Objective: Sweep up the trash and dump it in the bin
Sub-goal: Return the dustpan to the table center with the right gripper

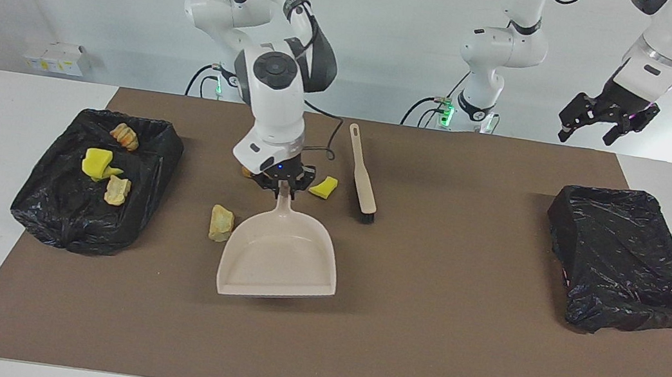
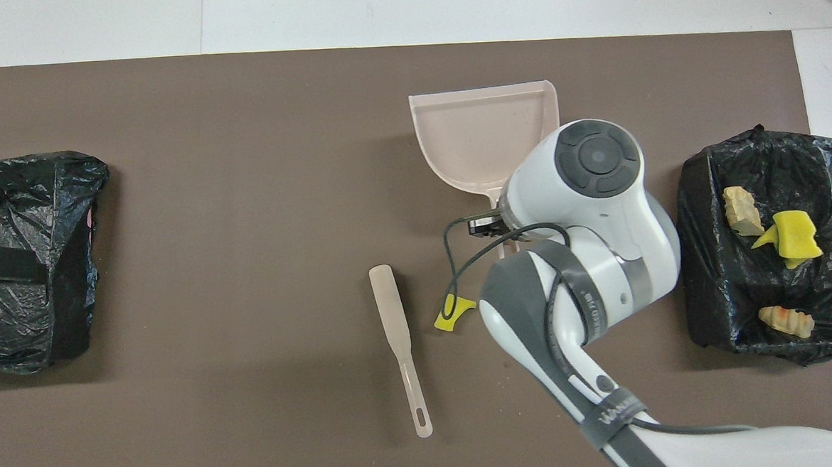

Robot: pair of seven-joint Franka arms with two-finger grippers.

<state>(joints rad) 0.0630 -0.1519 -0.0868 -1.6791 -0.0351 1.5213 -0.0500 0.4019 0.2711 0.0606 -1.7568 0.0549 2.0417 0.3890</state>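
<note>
right gripper (image 1: 283, 183) is clamped on the dustpan (image 1: 279, 259) handle, left gripper (image 1: 605, 117) hangs open over the worktop's edge, so the pale lump (image 1: 221, 223) at the pan's 9 o'clock could easily get shoved away.

Right end effector (image 1: 281, 186) clamped on the dustpan (image 1: 280, 259) handle, pan held above the table (image 1: 418, 355). One trash lump (image 1: 221, 223) just beside the pan. Three pieces in the bin (image 1: 47, 215). Left end effector (image 1: 604, 123) raised, spread apart.
</note>
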